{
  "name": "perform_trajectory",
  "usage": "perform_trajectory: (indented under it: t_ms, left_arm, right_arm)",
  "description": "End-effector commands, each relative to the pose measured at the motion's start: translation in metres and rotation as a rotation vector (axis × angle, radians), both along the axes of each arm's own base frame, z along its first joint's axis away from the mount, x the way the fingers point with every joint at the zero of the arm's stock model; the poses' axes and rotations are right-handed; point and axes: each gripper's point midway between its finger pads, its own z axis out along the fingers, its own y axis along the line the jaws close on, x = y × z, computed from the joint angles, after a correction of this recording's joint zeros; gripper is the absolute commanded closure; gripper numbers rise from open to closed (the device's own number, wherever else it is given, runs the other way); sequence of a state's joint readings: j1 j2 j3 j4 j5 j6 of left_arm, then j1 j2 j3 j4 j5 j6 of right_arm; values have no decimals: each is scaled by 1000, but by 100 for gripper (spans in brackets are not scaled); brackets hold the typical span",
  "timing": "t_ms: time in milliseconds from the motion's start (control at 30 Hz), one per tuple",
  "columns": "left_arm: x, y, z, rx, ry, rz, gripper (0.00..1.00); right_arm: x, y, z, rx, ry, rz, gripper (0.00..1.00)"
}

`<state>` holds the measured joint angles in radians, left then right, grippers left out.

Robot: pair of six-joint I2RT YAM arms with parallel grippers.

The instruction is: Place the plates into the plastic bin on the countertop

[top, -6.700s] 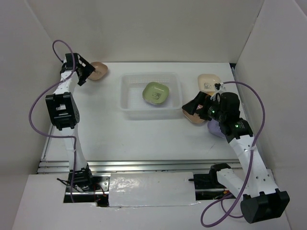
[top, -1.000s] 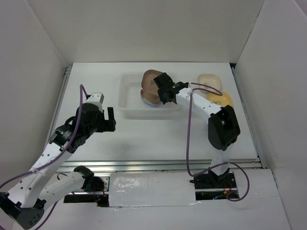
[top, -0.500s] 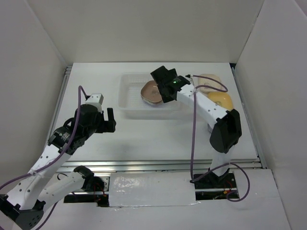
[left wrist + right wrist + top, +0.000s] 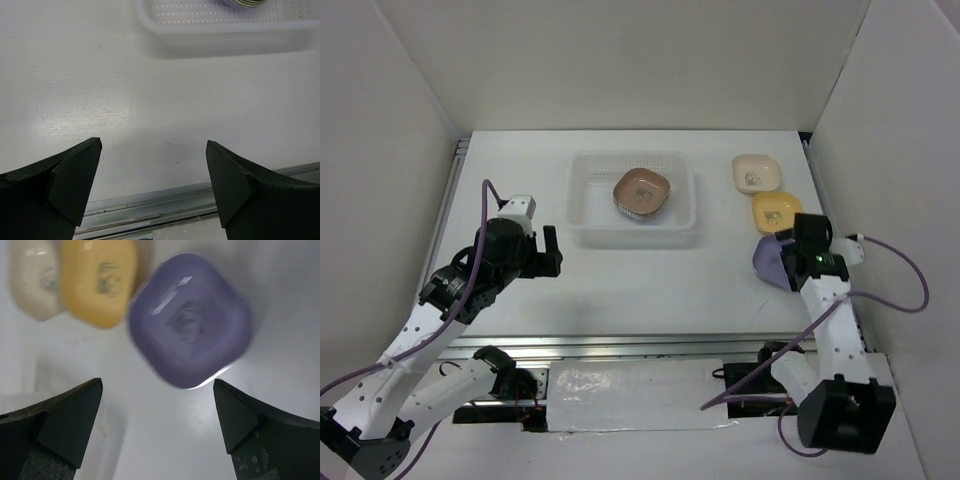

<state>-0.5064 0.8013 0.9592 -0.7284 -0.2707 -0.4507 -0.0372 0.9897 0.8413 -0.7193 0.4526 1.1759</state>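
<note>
Purple plate [image 4: 190, 347], just beside yellow plate [image 4: 97, 282]: my right gripper [image 4: 157, 390] hovered above, jaws spread, empty. Judged best pinched at rim away from yellow. Left gripper [image 4: 154, 145]: spread, empty.

You get nothing legible here: no word, number or brand can be read. The dark centre marks on the purple plate [image 4: 190, 335], yellow plate [image 4: 97, 282], cream plate [image 4: 35, 277] and brownish-pink plate [image 4: 641, 189] are too blurred or small to make out.
</note>
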Motion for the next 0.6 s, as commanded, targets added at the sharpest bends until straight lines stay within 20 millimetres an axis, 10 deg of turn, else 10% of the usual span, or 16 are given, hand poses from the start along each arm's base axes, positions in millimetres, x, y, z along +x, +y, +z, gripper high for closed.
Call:
perform_trajectory:
  t_ms: [0, 333, 567]
  left_arm:
    - [5, -6, 6, -21, -28, -15, 1]
    - [5, -8, 3, -18, -17, -24, 1]
    - [6, -8, 4, -18, -18, -23, 1]
  right_arm:
    - [-21, -23, -18, 33, -15, 49, 0]
    - [-59, -50, -86, 62, 127, -59, 0]
    - [-45, -56, -106, 105, 169, -23, 4]
